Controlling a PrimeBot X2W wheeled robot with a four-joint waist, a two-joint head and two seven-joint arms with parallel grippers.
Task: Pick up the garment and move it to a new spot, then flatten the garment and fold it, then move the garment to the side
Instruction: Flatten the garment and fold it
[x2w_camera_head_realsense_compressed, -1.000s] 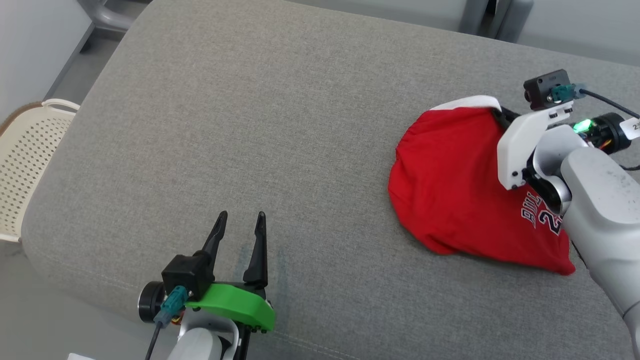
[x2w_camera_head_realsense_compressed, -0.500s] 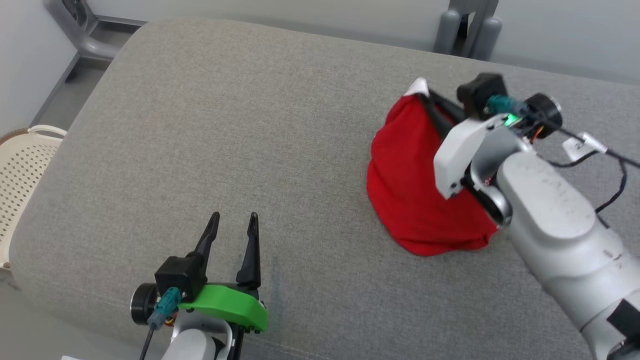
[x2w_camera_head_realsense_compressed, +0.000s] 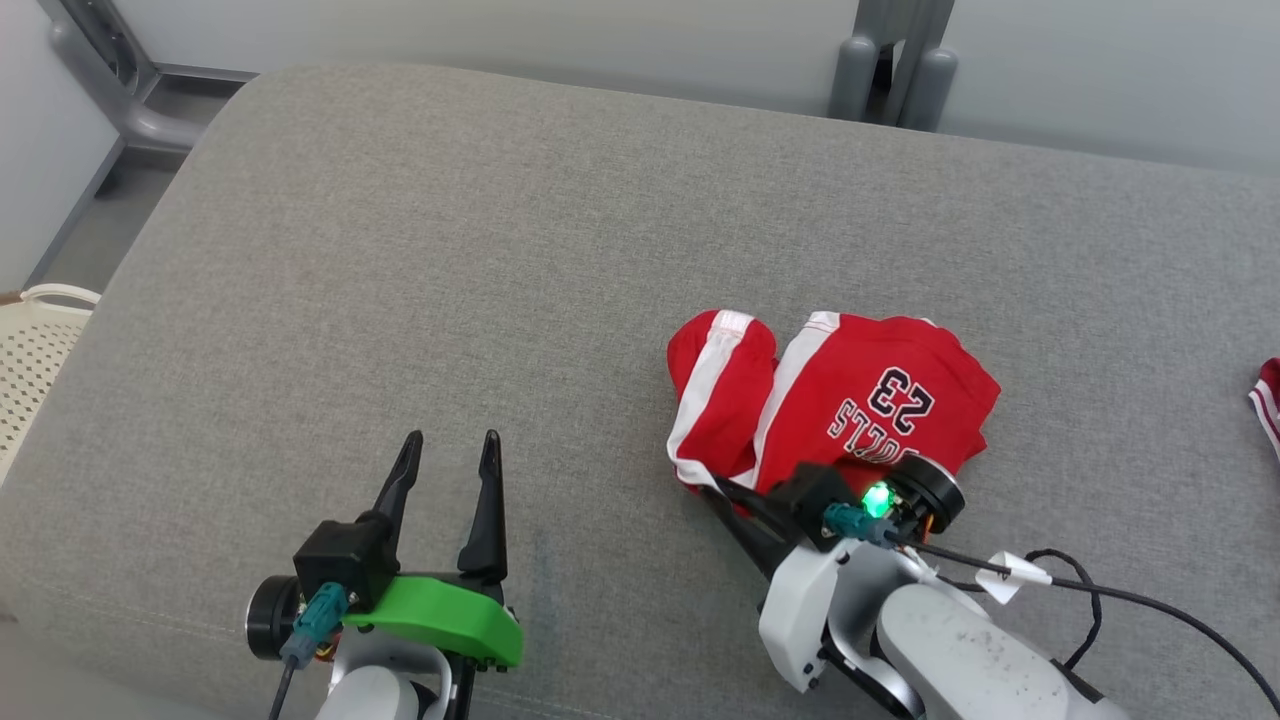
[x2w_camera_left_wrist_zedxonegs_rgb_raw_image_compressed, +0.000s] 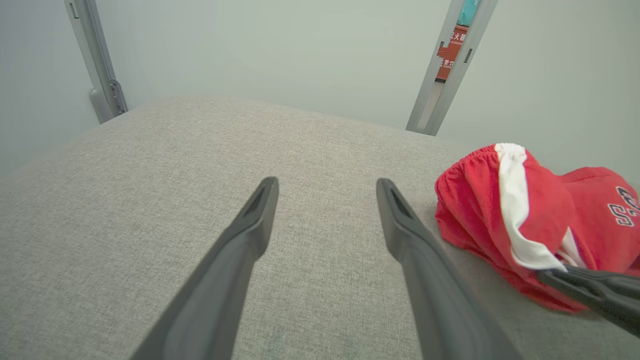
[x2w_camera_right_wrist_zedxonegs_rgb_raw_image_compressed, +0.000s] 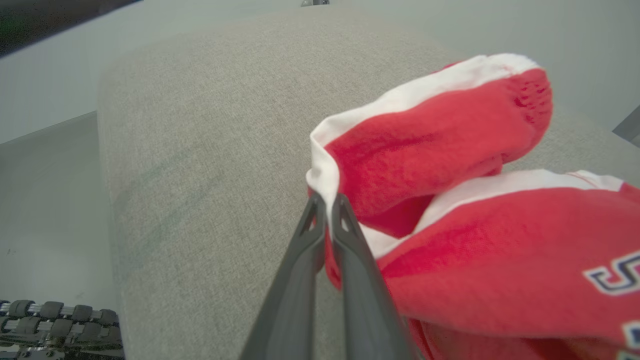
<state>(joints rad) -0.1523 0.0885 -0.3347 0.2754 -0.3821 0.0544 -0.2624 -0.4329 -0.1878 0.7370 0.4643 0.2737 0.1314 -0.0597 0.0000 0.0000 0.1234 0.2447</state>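
Observation:
The garment (x2w_camera_head_realsense_compressed: 860, 400) is a pair of red shorts with white side stripes and the number 23, lying bunched on the grey cushion (x2w_camera_head_realsense_compressed: 480, 260) right of centre. My right gripper (x2w_camera_head_realsense_compressed: 712, 490) is shut on the garment's near left edge, pinching a white stripe between its closed fingers (x2w_camera_right_wrist_zedxonegs_rgb_raw_image_compressed: 327, 205). The garment (x2w_camera_right_wrist_zedxonegs_rgb_raw_image_compressed: 475, 210) rises in folds beyond those fingertips. My left gripper (x2w_camera_head_realsense_compressed: 447, 445) stands open over bare cushion at the lower left, well apart from the garment (x2w_camera_left_wrist_zedxonegs_rgb_raw_image_compressed: 530, 220), with nothing between its fingers (x2w_camera_left_wrist_zedxonegs_rgb_raw_image_compressed: 257, 215).
A cream perforated basket (x2w_camera_head_realsense_compressed: 25, 340) sits off the cushion's left edge. Grey metal frame posts (x2w_camera_head_realsense_compressed: 885, 70) stand behind the cushion. A second red-and-white cloth (x2w_camera_head_realsense_compressed: 1268, 395) pokes in at the right edge. Bare cushion spreads left and behind the garment.
My right arm has swung from the far right toward me, folding the garment over right of the cushion's centre, where it now lies flipped with the number showing. The head camera also shifted. The left gripper stayed open.

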